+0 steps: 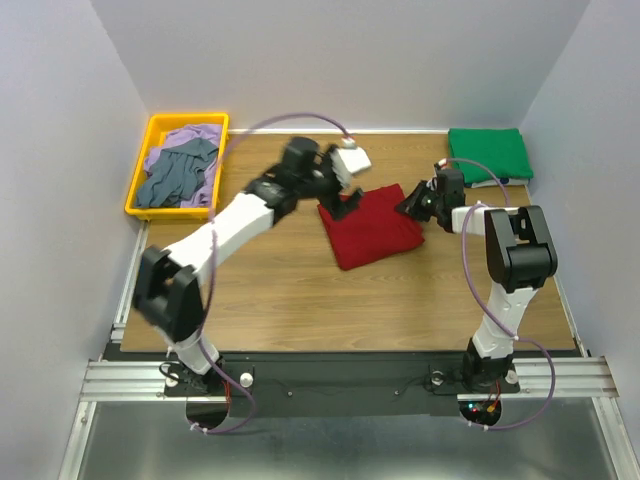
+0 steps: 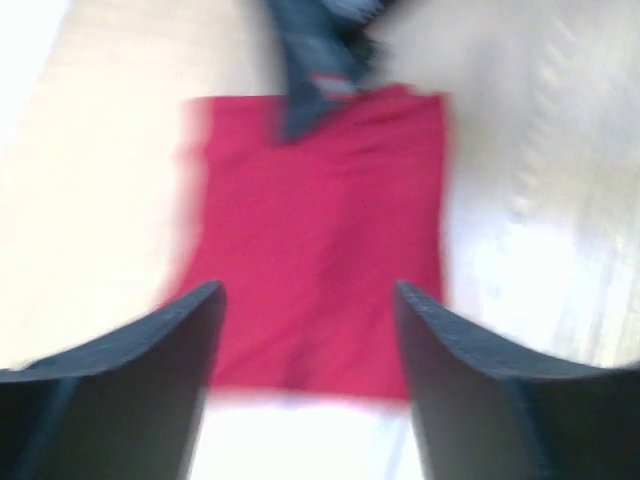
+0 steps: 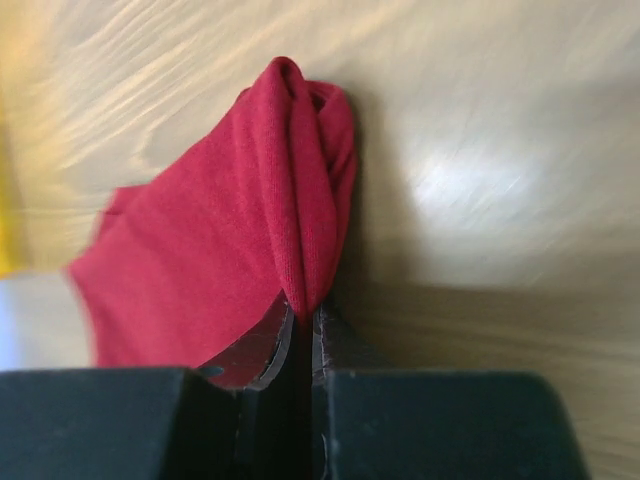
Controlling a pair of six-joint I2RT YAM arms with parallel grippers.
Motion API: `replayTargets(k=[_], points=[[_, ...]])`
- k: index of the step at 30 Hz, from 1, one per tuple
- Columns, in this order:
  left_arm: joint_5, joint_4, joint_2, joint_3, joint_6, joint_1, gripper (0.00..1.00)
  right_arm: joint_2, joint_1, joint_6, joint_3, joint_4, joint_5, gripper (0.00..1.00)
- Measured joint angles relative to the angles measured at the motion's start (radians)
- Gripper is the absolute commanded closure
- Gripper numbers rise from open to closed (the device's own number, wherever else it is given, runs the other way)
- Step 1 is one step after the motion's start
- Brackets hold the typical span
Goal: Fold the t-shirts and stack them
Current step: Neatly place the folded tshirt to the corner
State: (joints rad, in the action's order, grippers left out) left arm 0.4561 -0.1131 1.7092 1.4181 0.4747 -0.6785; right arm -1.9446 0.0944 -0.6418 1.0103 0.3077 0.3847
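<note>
Fingers of the right gripper are pressed shut on a bunched fold of the soft dark red cloth t-shirt, and the pinch is taken at the shirt's right edge. Fingers of the left gripper are spread wide and nothing is held between them — they are poised over the shirt's left side. The red shirt is laid as a folded rectangle in the middle of the light wooden table. A folded bright green t-shirt is seen at the far right corner. A lavender-purple t-shirt and a grey-blue t-shirt are heaped, crumpled, in a yellow plastic tray at the far left.
</note>
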Motion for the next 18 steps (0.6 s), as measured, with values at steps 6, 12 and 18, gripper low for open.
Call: replayTargets(k=[6,12,18], points=[[-0.05,-0.002,-0.242,-0.041,-0.106,0.159,0.01,0.002,0.0,0.274,0.178,-0.2,-0.115,0.99],[-0.097,-0.044,-0.272,-0.109,-0.154,0.163,0.01,-0.011,-0.002,0.522,0.349,-0.294,-0.2,0.99],[-0.112,-0.106,-0.274,-0.174,-0.179,0.163,0.01,-0.116,-0.028,0.673,0.599,-0.376,-0.26,0.99]])
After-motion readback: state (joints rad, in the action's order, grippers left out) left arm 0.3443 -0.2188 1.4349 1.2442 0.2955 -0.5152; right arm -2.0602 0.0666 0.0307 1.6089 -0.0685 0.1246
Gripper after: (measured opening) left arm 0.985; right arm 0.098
